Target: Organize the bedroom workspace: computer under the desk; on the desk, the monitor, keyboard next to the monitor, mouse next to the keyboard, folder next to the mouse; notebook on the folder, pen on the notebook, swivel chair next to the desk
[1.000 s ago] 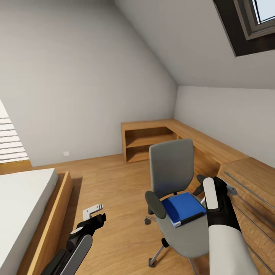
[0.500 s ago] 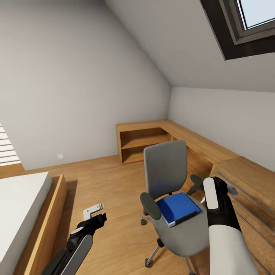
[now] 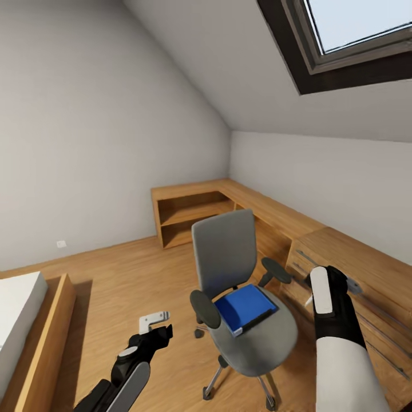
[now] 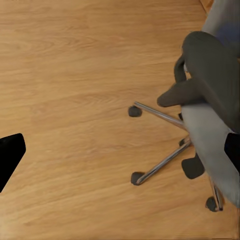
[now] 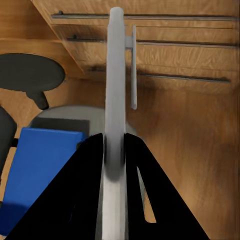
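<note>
Chair (image 3: pixel 224 257) stands just below centre in the head view, its back toward 12 o'clock and its chrome base on the plank floor (image 3: pixel 126 280). Folder (image 3: pixel 245 308) lies flat on the seat between the two black armrests, a corner pointing toward 5 o'clock.

Left claw (image 3: pixel 168 322) hangs at 7 o'clock over bare floor, well apart from the chair. Its wrist view shows the two black fingertips (image 4: pixel 10 155) far apart at opposite edges, so it is spread wide and empty, with the chair (image 4: pixel 210 130) and its casters off to one side.

Right claw (image 3: pixel 332 274) sits at 4 o'clock, between the chair's armrest and the oak drawers (image 3: pixel 343 257). In its wrist view the claw (image 5: pixel 114 137) is clamped tight on a pale rounded stick, the pen (image 5: pixel 115 75), which sticks straight out past the fingers. A thin pale strip, its clip (image 5: pixel 133 70), lies along one side of it. Beyond it are the drawers (image 5: pixel 175 60) with long bar handles, and beside it the folder (image 5: pixel 40 170) on the grey seat.

Skylight (image 3: pixel 355 28) is at 1 o'clock. A low oak shelf unit (image 3: pixel 189 214) runs along the walls from 12 toward 3 o'clock. Bed (image 3: pixel 17 320) is at 8 o'clock
</note>
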Controlling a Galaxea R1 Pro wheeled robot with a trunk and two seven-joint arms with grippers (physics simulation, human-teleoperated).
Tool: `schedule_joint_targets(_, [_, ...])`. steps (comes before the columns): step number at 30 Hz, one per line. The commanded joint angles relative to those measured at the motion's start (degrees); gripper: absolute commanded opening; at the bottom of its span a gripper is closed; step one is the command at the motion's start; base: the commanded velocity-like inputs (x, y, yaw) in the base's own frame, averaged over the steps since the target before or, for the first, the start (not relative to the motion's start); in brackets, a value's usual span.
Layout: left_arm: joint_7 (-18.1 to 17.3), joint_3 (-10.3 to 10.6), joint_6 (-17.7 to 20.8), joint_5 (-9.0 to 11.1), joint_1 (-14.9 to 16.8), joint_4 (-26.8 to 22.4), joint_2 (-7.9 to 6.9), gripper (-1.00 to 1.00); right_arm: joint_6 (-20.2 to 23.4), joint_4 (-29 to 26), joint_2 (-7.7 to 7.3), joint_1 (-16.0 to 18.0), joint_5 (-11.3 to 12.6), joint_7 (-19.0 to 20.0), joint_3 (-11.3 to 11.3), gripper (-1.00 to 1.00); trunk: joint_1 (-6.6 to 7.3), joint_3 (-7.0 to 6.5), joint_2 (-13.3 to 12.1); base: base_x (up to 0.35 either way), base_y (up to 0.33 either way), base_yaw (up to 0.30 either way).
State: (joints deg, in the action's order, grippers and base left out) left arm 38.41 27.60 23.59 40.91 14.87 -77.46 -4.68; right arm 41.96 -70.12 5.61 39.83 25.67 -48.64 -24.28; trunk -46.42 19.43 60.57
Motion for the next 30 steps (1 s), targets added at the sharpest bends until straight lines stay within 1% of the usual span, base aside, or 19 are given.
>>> schedule_joint_targets(1, [0.4,0.3,0.1,0.4,0.0,-0.2,-0.13,1.00,0.3,-0.1,-0.18,0.1,0.5,-0.4,-0.3,-1.00,-0.01,0.08,0.1,0.000,0.000,-0.264])
schedule_joint_targets(3, [0.4,0.3,0.1,0.4,0.0,-0.2,-0.20,1.00,0.3,-0.1,-0.62,0.1,0.5,-0.4,-0.5,-1.00,-0.01,0.08,0.1,0.000,-0.008,-0.264])
schedule_joint_targets(4, [0.5,0.3,0.1,0.3,0.0,-0.2,-0.75,1.00,0.3,-0.1,-1.32,0.1,0.5,-0.3,-2.6,-1.00,-0.01,0.08,0.1,0.000,-0.274,-0.264])
schedule_joint_targets(8, [0.5,0.3,0.0,0.3,0.0,-0.1,-0.91,1.00,0.3,-0.1,-1.50,0.1,0.5,-0.3,-3.9,-1.00,-0.01,0.08,0.1,-0.055,-0.303,-0.264])
schedule_joint_targets(17, [0.5,0.3,0.0,0.3,0.0,-0.1,-0.94,1.00,0.3,-0.1,-1.55,0.1,0.5,-0.3,-4.1,-1.00,-0.01,0.08,0.1,-0.189,-0.284,-0.264])
schedule_joint_targets(21, [0.5,0.3,0.0,0.3,0.0,-0.1,-0.94,1.00,0.3,-0.1,-1.56,0.1,0.5,-0.3,-4.1,-1.00,-0.01,0.08,0.1,-0.067,-0.279,-0.264])
schedule_joint_targets(30, [0.5,0.3,0.0,0.3,0.0,-0.1,-0.96,1.00,0.3,-0.1,-1.56,0.1,0.5,-0.3,-4.1,-1.00,-0.01,0.08,0.1,-0.007,-0.041,-0.264])
